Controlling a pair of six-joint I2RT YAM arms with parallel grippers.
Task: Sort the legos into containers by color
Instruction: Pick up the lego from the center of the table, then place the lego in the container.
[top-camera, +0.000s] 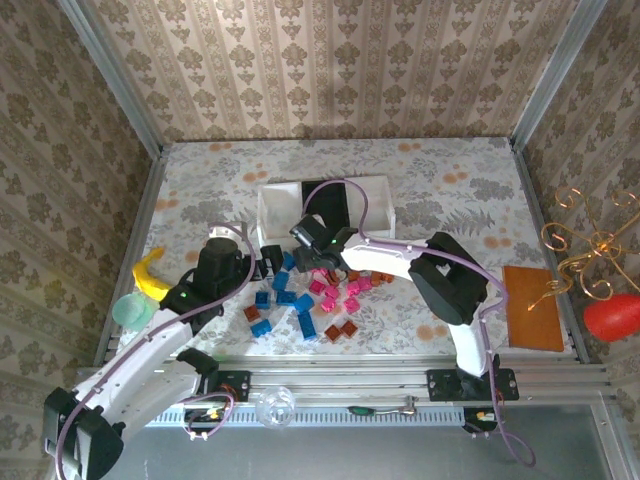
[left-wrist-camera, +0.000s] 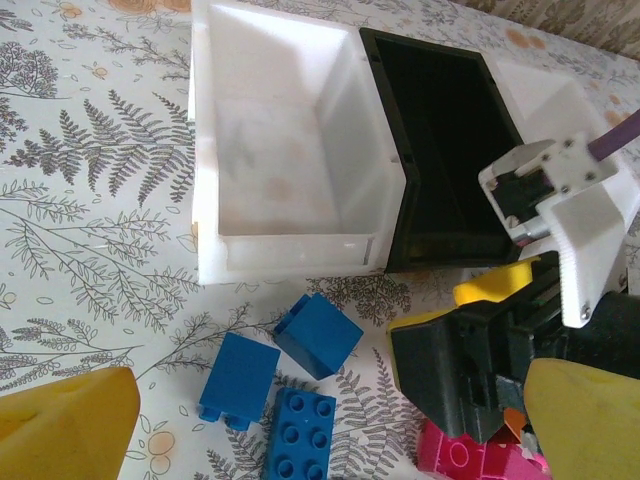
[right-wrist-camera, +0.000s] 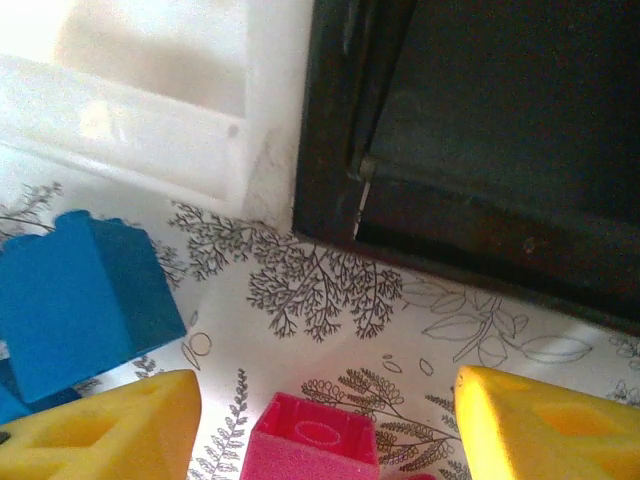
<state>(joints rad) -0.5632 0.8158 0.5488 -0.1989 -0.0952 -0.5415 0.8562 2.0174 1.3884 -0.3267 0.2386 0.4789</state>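
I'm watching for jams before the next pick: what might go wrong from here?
1. The right claw stands open astride a pink brick, with a blue brick right beside one finger. Closing may nudge or catch that one too.
2. The left claw hangs open close to the right claw over the same bricks, so the arms may bump.
3. The black tray has its rim just ahead, and a lifted brick might clip it.

Beige walls (top-camera: 330, 60) with a flower pattern stand around the table (top-camera: 450, 175). A leafy white cloth (top-camera: 200, 185) covers it. Shiny metal posts (top-camera: 112, 75) stand in the corners.
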